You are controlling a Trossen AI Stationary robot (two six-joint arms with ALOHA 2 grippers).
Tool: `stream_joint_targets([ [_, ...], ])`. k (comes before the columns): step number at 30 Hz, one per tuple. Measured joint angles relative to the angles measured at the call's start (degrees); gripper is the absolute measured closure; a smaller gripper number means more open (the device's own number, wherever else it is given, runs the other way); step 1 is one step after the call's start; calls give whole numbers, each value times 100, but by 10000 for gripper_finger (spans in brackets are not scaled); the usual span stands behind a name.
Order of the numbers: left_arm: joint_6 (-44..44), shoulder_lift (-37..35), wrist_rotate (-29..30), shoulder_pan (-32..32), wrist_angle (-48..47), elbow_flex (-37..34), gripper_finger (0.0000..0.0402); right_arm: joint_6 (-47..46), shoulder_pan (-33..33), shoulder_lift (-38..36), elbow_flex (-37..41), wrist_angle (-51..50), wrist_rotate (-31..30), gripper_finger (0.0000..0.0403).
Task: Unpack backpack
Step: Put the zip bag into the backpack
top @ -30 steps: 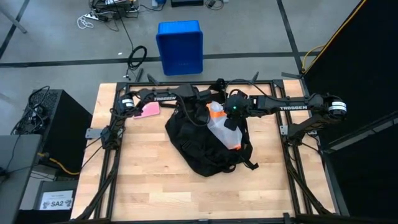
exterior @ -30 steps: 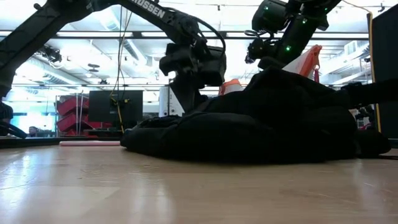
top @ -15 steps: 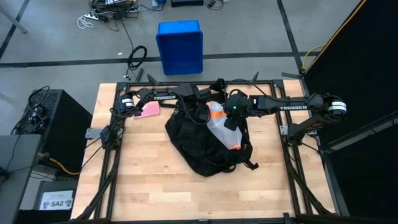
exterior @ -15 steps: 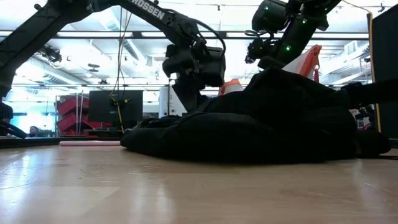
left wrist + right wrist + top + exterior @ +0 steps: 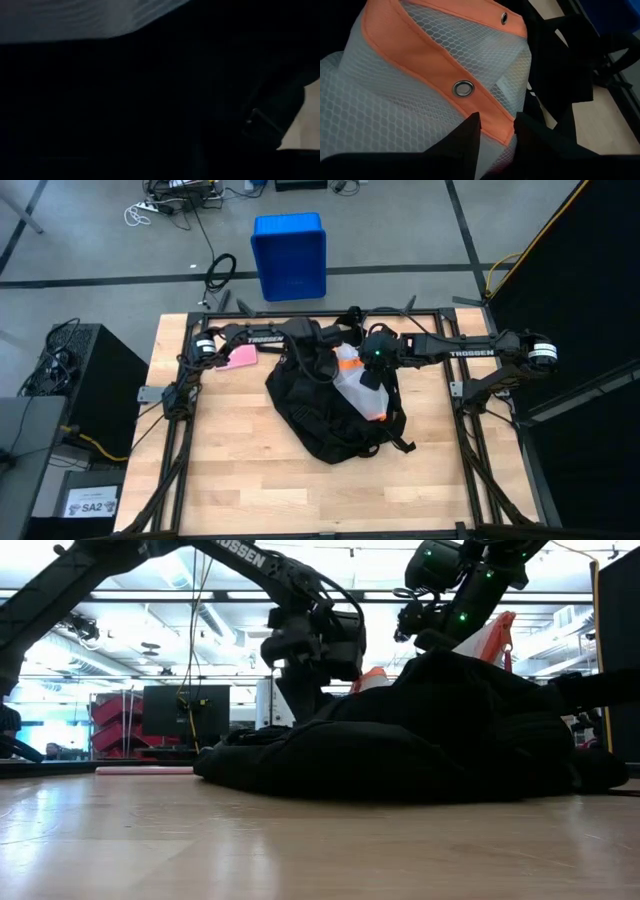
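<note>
The black backpack [image 5: 335, 415] lies slumped on the middle of the wooden table [image 5: 240, 470]. A white mesh bag with orange trim [image 5: 362, 388] sticks up out of its far side, tilted. My right gripper [image 5: 497, 120] is part open at this bag, above the backpack's far right part [image 5: 480, 710]. My left gripper [image 5: 322, 345] reaches down at the backpack's far edge, just left of the bag; its wrist view shows mostly dark fabric [image 5: 150, 110]. My right gripper has its two fingers parted at the mesh bag's orange hem [image 5: 492, 107], near a metal eyelet [image 5: 463, 89]. The fingers [image 5: 470, 132] slant down at it from the table's right and far side. The bag stands tilted above the backpack, its lower part against the black fabric.
A flat pink thing [image 5: 237, 357] lies on the table at the far left, beside the left arm. A blue crate [image 5: 290, 255] stands on the floor beyond the far edge. Backpack straps [image 5: 400, 442] trail toward the right. Bare wood lies along the near side.
</note>
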State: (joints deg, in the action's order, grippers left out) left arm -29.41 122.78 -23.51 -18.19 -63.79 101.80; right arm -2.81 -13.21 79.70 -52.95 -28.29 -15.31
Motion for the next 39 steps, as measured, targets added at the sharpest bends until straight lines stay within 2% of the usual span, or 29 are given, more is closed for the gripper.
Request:
stream_joint_targets([
  [5, 9, 2, 140, -58, 67, 0, 290, 0, 2, 0, 0, 2, 7, 298],
  [18, 11, 375, -176, -20, 116, 0, 290, 1, 2, 0, 0, 15, 9, 301],
  [32, -173, 396, -306, -11, -79, 0, 290, 33, 4, 0, 0, 43, 11, 302],
  [35, -195, 398, -532, -11, -172, 0, 290, 35, 2, 0, 0, 44, 11, 299],
  [39, -213, 402, -1159, 19, -546, 0, 290, 91, 4, 0, 0, 42, 9, 298],
])
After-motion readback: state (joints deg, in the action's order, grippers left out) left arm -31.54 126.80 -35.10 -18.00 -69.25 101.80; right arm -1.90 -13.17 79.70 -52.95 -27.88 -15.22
